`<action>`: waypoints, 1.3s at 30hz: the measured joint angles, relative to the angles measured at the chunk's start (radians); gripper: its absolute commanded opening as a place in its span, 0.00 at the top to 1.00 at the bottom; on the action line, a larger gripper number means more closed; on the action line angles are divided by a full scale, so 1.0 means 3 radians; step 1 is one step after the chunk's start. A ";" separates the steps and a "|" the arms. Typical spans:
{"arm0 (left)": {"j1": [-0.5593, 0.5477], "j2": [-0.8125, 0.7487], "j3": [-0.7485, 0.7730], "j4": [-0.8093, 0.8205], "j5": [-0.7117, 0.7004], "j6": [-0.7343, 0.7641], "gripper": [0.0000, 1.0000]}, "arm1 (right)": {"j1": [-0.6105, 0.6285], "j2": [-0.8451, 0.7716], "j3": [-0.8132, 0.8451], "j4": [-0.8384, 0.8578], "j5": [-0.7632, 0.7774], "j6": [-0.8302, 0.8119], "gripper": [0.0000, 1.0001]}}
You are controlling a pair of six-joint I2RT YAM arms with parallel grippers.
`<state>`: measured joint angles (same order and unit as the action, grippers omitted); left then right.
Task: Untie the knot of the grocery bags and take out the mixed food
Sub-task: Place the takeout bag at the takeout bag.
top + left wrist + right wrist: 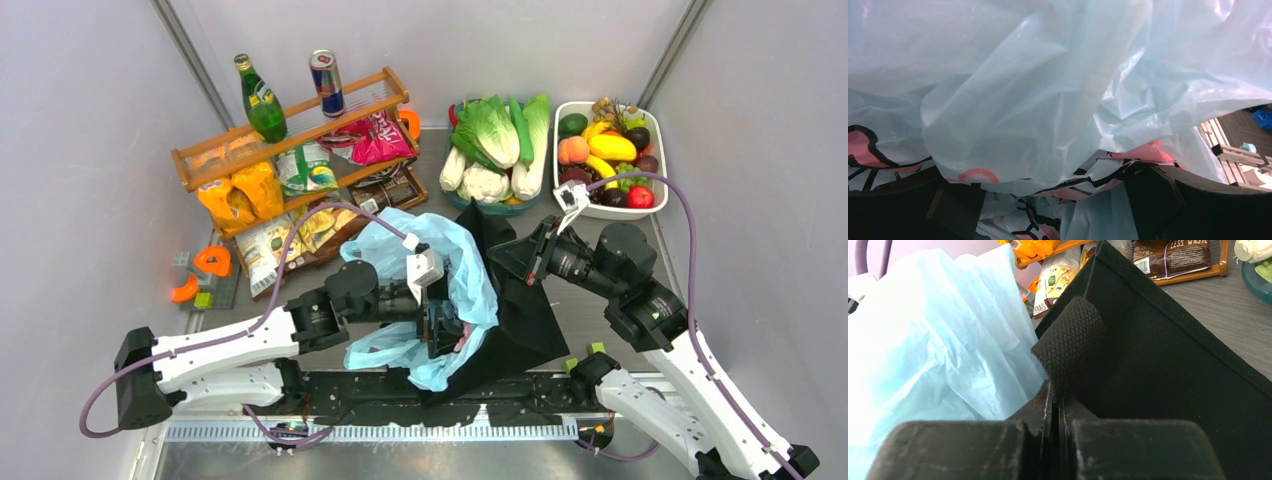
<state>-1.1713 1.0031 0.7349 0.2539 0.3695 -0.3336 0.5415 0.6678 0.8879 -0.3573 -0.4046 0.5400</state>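
Note:
The light-blue plastic bag [420,275] with pink figures lies crumpled at the table's middle. It lies against the black fabric tote [515,300] on its right. My left gripper [442,325] is pushed into the blue bag. In the left wrist view its fingers [903,205] stand wide apart, open, with loose blue plastic [1048,100] draped over and between them. My right gripper [522,258] is shut on the tote's black strap [1070,345] at the rim and holds it up. No knot shows. Any food inside either bag is hidden.
A wooden rack [300,125] at the back left holds snack packets, a green bottle [260,100] and a can [326,82]. A bowl of toy vegetables [500,145] and a white tray of fruit [610,155] stand at the back right. Orange pieces [212,260] lie at the left.

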 measured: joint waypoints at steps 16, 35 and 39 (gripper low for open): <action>-0.0001 0.1466 0.0387 -0.0123 -0.0914 0.0041 0.49 | -0.0010 -0.0202 0.0009 -0.0036 0.0027 0.0005 0.95; -0.0001 0.0985 0.0215 0.0165 -0.0881 0.0258 0.00 | -0.0006 -0.0287 0.0084 -0.0159 0.0287 -0.0066 0.95; 0.0032 0.0551 0.0209 0.0170 -0.0668 0.0267 0.12 | -0.0006 -0.0292 0.0083 -0.0217 0.0329 -0.0078 0.95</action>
<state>-1.1618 1.1683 0.7975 0.3050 0.1692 -0.2535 0.5396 0.5800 0.9127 -0.4225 -0.3058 0.5167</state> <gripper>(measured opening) 0.993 0.081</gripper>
